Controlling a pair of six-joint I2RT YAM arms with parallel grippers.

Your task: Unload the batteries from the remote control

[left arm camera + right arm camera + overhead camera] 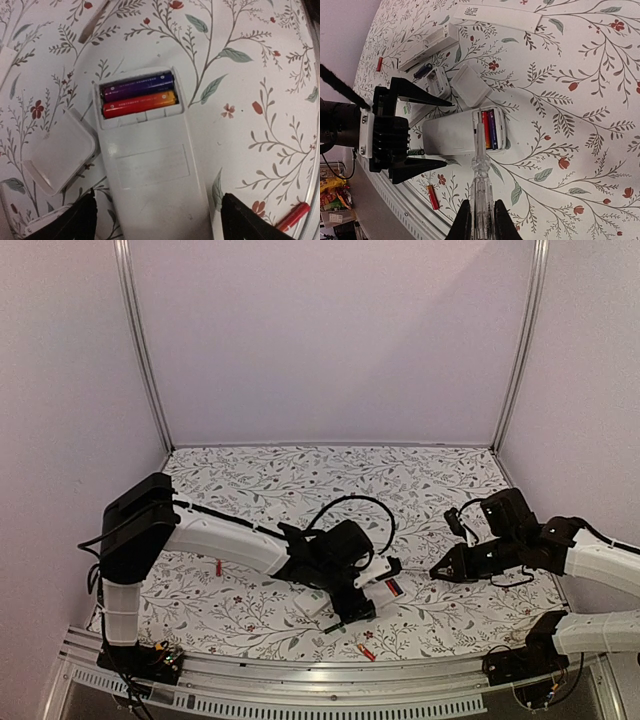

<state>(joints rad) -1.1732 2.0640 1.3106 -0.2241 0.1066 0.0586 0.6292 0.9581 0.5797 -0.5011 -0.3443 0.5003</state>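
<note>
Left gripper [161, 220] first: hangs low over the remote [150, 170], fingers spread wide on either side of the casing, clamped on nothing. Looks placed to brace the body while the other arm works.

Right gripper [482, 222]: pinched together on a clear probe [481, 185], held lengthwise and aimed straight at the open bay. Tip is in the air, still short of the bay. A thin point likely suits prying better than blunt fingers would.

Remote lies back-up on the table [260, 60], bay exposed. Purple battery [137, 86] and orange battery side by side inside, touching, both seated. So the unloading of this remote is not yet done.

Cover [60, 150] off, lying just beside the remote. Red battery [295, 215] loose on the table near the edge, well apart from the bay.

On writing: tiny pale print runs along both seated batteries, too small to read. Faint rectangular panel on the remote's back, no legible text. No brand to make out anywhere.
</note>
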